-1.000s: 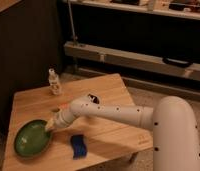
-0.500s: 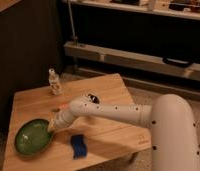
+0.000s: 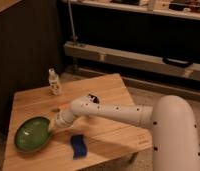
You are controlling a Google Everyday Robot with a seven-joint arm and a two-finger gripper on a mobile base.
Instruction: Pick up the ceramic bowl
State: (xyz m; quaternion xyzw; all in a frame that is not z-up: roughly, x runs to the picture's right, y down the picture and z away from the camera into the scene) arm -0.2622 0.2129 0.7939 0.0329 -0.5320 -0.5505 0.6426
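At the bench's (image 3: 105, 85) near left corner, my gripper (image 3: 53, 125) meets the right rim of the ceramic bowl (image 3: 33, 134).

My arm, smooth white tube with small dark dots along it, reaches leftward across the pale, grainy wooden boards, and my gripper ends right at the bowl's edge; whether it is spread or closed there I cannot tell. The bowl is round, shallow and glossy green with a darker rim, mouth up and tipped up at its right rim; seen at a slant it reads as an oval whose long axis runs from lower left to upper right. A blue sponge (image 3: 78, 146), small and blocky with a rough look, lies just right of the bowl, near the front edge. A small clear bottle (image 3: 54, 82) with a pale label stands upright at the far left side, well apart from the bowl.
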